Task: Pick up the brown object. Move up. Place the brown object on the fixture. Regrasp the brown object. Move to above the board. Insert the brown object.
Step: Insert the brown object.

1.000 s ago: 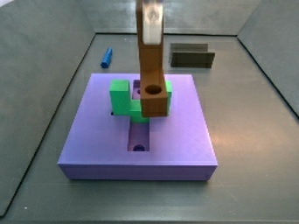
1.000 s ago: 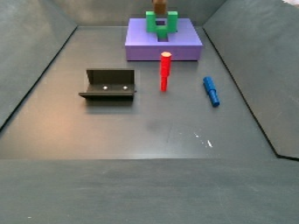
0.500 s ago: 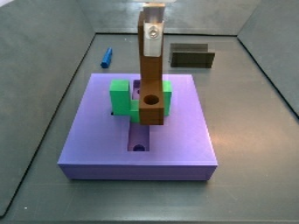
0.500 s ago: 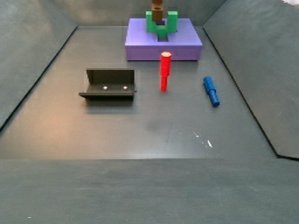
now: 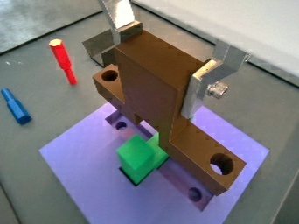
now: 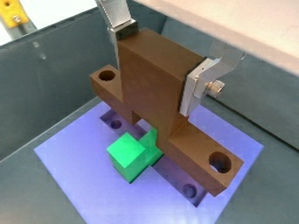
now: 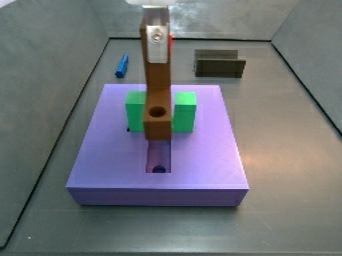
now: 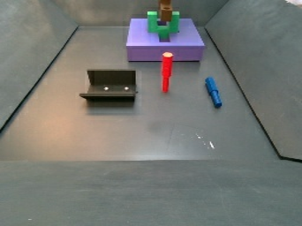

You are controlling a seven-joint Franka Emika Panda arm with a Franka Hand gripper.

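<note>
I see the tool [image 5: 163, 59] high above the big flat purple board [image 7: 201, 175], which sits near one end of the grey counter [image 8: 154, 132]. Its two flat silver fingers [image 5: 205, 83] pinch the small brown bar with round holes [image 5: 158, 92], one on each side of it. The brown bar stands upright, and in a side view its low end [image 7: 158, 125] hangs above the green U-shaped block [image 7: 183, 110], right over the long groove in the board.

I think most of the job is done. The pick-up, the stop at the fixture and the new grip look finished, because the dark low stepped fixture [image 8: 109, 86] stands bare near the middle of the counter, well apart from the board. What is left is the last push down into the groove and letting go. I cannot tell how high the bar still hangs.

I count one brown bar, one board, one green block, one fixture, one red peg [image 8: 168, 71] standing up and one blue peg [image 8: 213, 91] lying flat.
</note>
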